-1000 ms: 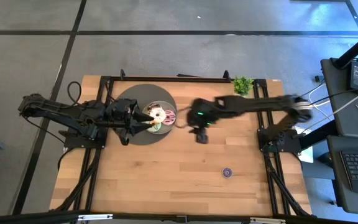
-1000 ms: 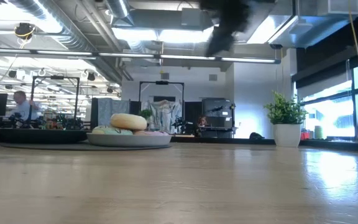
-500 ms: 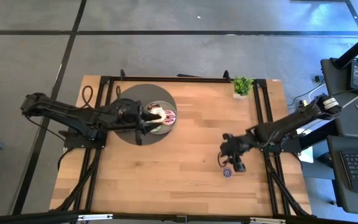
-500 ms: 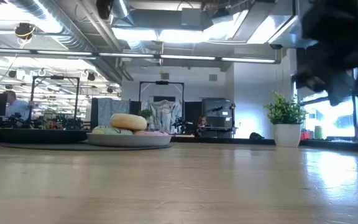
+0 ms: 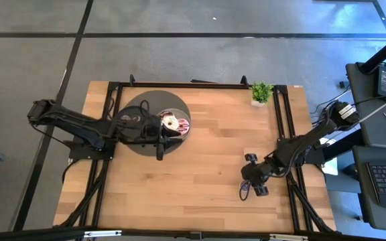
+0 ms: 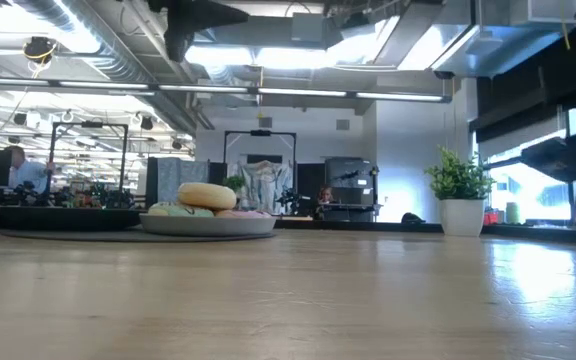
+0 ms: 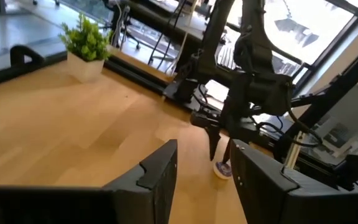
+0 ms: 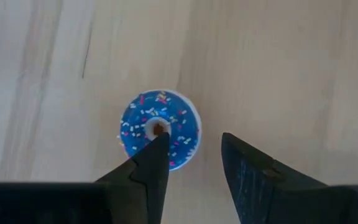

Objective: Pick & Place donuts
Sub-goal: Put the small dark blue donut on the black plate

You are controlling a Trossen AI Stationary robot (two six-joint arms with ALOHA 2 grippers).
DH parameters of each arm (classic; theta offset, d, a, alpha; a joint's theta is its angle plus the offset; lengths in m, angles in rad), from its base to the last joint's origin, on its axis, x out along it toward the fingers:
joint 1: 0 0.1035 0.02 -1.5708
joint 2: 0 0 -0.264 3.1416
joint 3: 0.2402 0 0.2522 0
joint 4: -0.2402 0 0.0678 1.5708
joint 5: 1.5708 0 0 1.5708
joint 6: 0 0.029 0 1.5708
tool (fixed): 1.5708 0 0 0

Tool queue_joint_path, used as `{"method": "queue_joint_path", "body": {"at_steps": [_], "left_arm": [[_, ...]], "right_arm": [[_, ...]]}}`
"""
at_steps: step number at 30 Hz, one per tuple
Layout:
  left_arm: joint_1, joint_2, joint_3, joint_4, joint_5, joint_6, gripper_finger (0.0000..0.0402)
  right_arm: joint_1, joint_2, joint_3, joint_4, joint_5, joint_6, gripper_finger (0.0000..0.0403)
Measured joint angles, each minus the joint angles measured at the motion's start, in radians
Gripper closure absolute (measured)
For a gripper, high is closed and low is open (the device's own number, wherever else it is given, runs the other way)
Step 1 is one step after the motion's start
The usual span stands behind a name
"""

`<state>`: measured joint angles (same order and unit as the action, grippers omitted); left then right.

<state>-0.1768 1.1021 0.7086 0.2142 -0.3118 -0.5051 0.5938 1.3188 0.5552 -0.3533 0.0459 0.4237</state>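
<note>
A small blue donut with sprinkles (image 8: 166, 121) lies flat on the wood near the table's right near part (image 5: 244, 191). My right gripper (image 8: 194, 142) (image 5: 249, 187) hangs over it, open, pointing down: one fingertip (image 8: 157, 149) shows over the donut's hole, the other (image 8: 238, 155) beyond its rim. Cream (image 6: 206, 195), green (image 6: 173, 210) and pink (image 6: 245, 212) donuts are piled on the grey plate (image 6: 208, 226) (image 5: 186, 132). My left gripper (image 7: 204, 149) (image 5: 166, 134) is open beside the plate and holds nothing. My right gripper comes at the blue donut from above, pointing down, with its fingers astride one side of the ring (image 8: 188, 134). Whether a fingertip touches the donut, I cannot tell. The donut lies flat on the table.
The grey plate sits on a large dark round disc (image 5: 139, 110) at the table's far left. A small potted plant (image 5: 261, 92) (image 6: 460, 195) stands at the far right corner. Bare wood lies between the plate and the blue donut.
My right arm has swung from beside the plate across the table toward its right near part and come down over the blue donut, fingers pointing down. The pile on the plate looks the same as before.
</note>
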Motion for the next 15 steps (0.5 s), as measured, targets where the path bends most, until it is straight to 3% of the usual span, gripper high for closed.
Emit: {"method": "queue_joint_path", "body": {"at_steps": [7, 15], "left_arm": [[0.0, 0.03, 0.0, 0.002, 0.002, -0.035, 0.0258], [0.0, 0.031, 0.0, 0.015, 0.003, -0.035, 0.0258]], "right_arm": [[0.0, 0.073, 0.001, 0.055, -0.023, 0.042, 0.0288], [0.0, 0.086, 0.019, 0.049, -0.041, 0.041, 0.0358]]}}
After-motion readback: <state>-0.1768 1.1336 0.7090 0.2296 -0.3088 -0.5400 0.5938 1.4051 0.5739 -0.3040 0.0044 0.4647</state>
